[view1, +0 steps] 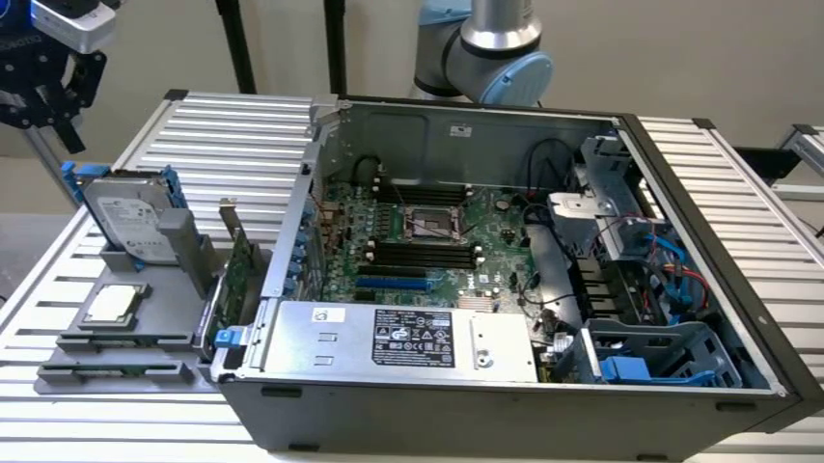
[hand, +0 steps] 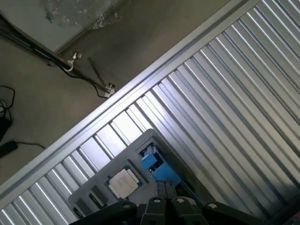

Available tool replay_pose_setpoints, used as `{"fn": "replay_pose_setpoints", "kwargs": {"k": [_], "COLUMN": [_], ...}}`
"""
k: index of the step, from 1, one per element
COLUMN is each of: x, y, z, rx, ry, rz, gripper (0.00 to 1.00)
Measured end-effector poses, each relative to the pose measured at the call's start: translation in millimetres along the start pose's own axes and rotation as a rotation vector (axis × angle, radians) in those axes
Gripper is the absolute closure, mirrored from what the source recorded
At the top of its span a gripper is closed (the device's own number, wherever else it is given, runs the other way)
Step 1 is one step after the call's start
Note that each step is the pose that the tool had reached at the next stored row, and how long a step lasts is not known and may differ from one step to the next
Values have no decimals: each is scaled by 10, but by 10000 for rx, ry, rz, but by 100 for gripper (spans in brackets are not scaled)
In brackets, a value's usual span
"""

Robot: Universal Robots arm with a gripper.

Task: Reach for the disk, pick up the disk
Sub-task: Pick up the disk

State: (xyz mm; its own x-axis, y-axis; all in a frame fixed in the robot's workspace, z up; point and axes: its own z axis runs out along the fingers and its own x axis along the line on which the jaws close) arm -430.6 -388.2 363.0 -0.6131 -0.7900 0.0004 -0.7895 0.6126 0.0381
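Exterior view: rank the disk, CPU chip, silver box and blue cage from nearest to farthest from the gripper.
1. Disk: standing upright just below the gripper, at the exterior view's left.
2. CPU chip: lying flat in front of the disk.
3. Silver box: along the front edge of the case.
4. Blue cage: in the case's front corner, at the exterior view's right.

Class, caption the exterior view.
Gripper hovers above the upright blue-railed silver hard drive beside an open grey computer case.
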Motion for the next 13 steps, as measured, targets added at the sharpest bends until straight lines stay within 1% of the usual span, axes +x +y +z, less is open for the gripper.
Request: {"fn": "replay_pose_setpoints", "kwargs": {"k": [13], "x": [0], "y": [0], "z": [0], "rx": [1], "ry": [89], "rz": [-2357], "gripper": [89]}}
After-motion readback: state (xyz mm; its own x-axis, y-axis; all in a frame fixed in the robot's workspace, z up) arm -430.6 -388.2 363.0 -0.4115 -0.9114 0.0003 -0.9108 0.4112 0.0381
